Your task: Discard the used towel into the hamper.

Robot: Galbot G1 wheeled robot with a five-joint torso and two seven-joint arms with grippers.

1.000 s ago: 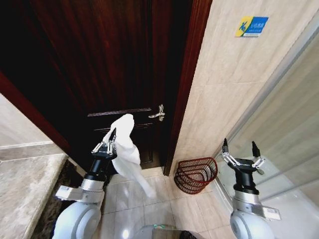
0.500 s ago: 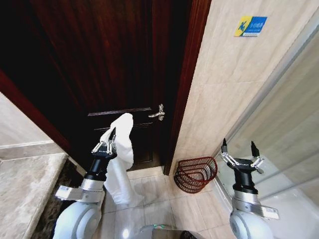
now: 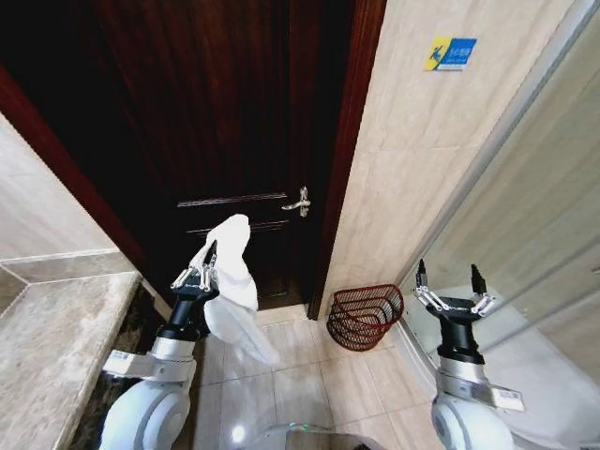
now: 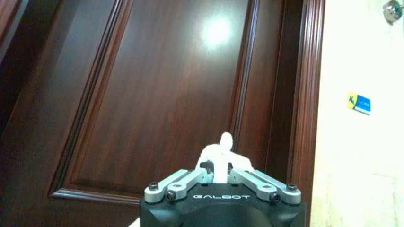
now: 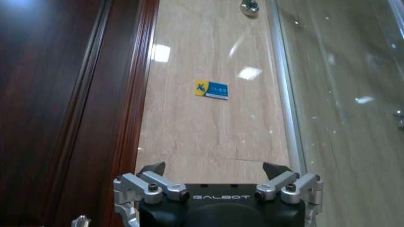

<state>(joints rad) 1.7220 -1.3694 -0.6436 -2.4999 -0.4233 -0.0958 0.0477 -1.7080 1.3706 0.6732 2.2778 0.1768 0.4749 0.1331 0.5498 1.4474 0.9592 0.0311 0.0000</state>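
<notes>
On the robot's left side, your left tool (image 3: 203, 273) is raised in front of a dark wooden door (image 3: 216, 141), its fingers closed on a white towel (image 3: 234, 291). The towel bunches up above the fingers and hangs down past the arm toward the tiled floor (image 3: 309, 375), its lower end trailing to the right. In the left wrist view, you see a small tuft of the towel (image 4: 222, 153) poking up between the closed fingers, with the door panel behind it.

The hamper (image 3: 366, 316), a dark red-brown wire basket, sits on the floor against the beige tiled wall (image 3: 412, 187), just right of the door frame. It lies between your two arms, well apart from the towel.

Your right tool (image 3: 448, 287) is held upright on the right beside a glass panel (image 3: 544, 234), fingers spread wide and holding nothing. A small blue and yellow sign (image 3: 448, 52) is fixed high on the wall.
</notes>
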